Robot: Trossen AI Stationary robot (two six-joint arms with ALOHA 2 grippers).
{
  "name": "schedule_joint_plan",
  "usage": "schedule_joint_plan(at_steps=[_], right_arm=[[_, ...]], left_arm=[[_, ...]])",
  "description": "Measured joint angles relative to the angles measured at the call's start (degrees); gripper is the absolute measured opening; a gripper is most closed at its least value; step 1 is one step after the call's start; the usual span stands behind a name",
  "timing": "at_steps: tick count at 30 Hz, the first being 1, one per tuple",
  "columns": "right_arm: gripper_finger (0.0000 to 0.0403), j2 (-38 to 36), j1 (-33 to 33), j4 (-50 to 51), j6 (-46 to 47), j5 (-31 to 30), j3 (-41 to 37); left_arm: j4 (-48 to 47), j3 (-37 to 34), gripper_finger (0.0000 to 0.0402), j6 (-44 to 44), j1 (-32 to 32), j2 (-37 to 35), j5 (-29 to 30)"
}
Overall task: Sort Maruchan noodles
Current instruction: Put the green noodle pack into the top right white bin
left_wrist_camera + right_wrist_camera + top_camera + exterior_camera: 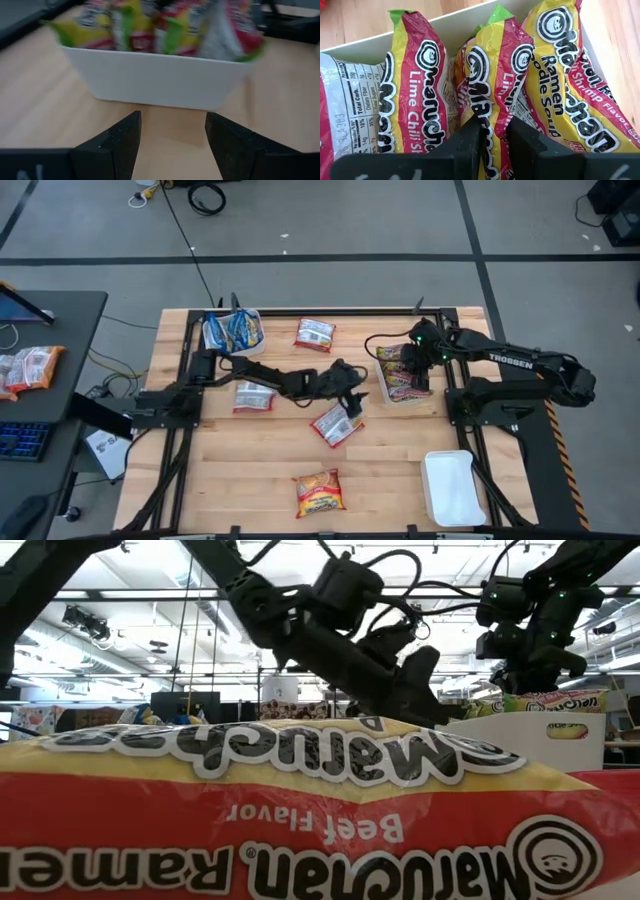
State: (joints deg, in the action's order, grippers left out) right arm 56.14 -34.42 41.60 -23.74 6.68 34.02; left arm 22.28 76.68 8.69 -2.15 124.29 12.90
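Sorting in progress on the wooden table [250,480]. White tray [402,395] right of centre holds upright lime-chili packets [415,85]; the right gripper [492,132] hangs directly over them, fingers nearly together, a narrow gap around one packet's edge, most likely gripping it. Left gripper [352,402], mid-frame, fingers apart and empty, faces that tray's wall. Loose silver-red packet [337,424] lies just below it, long axis diagonal; left arm is nearer. Orange packet [319,492] sits lower centre.

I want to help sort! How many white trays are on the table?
3: one holding blue packets in the far left corner, one holding lime packets under the right gripper, one empty, near right corner. None seems hidden.
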Motion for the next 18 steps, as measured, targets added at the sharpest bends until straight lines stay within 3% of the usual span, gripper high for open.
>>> schedule_joint_plan(at_steps=[4, 11, 15, 18], right_arm=[[0.0087, 0.00, -0.01, -0.04, 0.01, -2.14, 0.00], [0.0087, 0.04, 1.51, -0.09, -0.85, 6.05, -0.02], [0.0087, 0.09, 2.37, -0.47, -1.54, 9.88, -0.07], [0.0087, 0.04, 2.68, -2.69, -0.37, 9.40, -0.07]], left_arm=[[0.83, 0.24, 0.0227, -0.32, -1.86, -0.04, 0.22], [8.48, 0.45, 0.0227, 0.04, -3.76, 3.45, -2.61], [10.43, 4.29, 0.0227, -0.47, -4.10, 6.41, -2.50], [10.06, 8.46, 0.0227, -0.93, -4.71, 9.38, -3.82]])
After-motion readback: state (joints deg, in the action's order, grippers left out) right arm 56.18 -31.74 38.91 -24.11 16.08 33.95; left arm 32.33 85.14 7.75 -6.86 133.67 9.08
